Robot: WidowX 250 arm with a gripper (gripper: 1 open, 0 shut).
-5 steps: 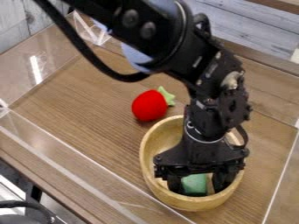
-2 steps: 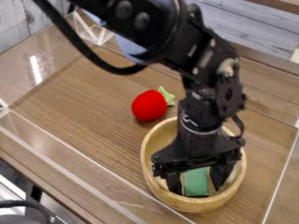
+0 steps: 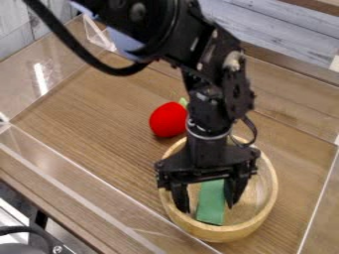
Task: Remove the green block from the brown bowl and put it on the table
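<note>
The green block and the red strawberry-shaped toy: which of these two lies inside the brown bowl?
The green block, in the bowl; the red toy lies outside it.

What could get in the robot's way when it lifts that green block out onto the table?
The open gripper is already over the green block, with nothing visible between. The bowl's raised rim stands between block and table.
</note>
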